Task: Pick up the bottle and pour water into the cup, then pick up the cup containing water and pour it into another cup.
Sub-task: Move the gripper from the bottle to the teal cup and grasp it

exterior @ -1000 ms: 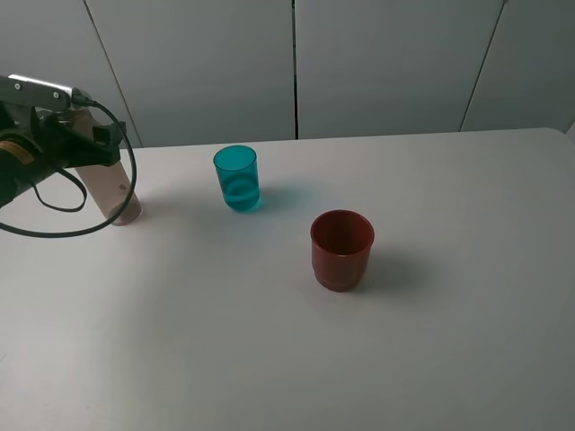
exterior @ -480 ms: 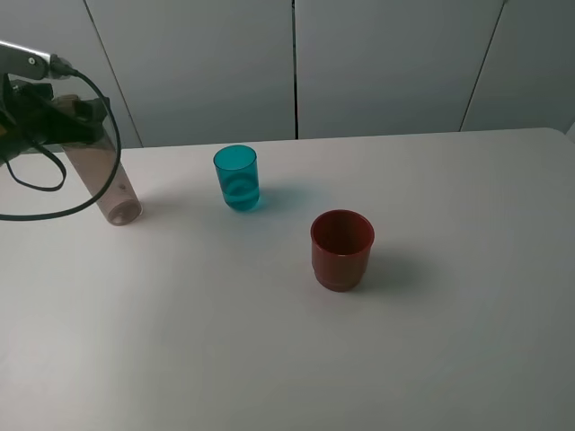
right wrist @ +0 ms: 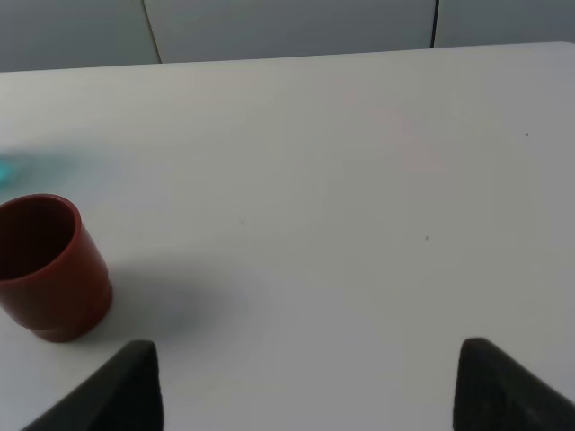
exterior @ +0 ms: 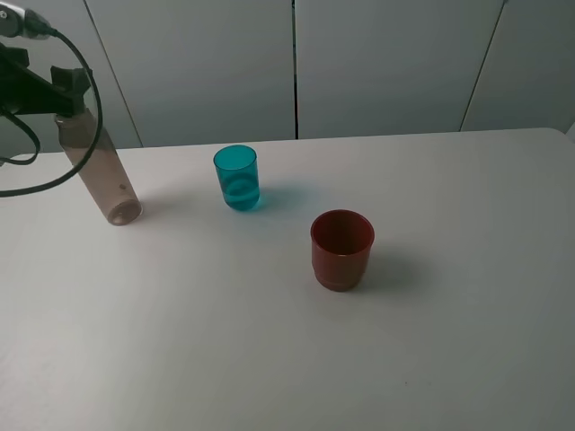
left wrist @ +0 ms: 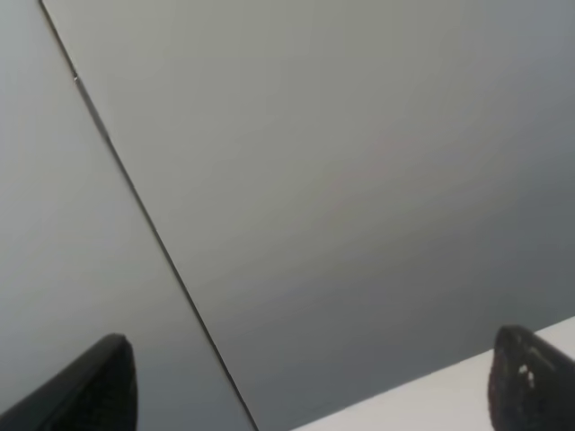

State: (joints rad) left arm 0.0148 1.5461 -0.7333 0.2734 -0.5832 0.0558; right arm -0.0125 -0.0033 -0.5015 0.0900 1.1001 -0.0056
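My left claw gapes wide, holding nothing, up beside the neck of the bottle, which stands at the table's far left. Teal cup stands right of it, red cup mid-table. My right claw gapes empty too.

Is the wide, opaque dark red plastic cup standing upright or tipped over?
Upright. The dark red cup stands on its base on the white table, round mouth facing up; the right wrist view shows the same.
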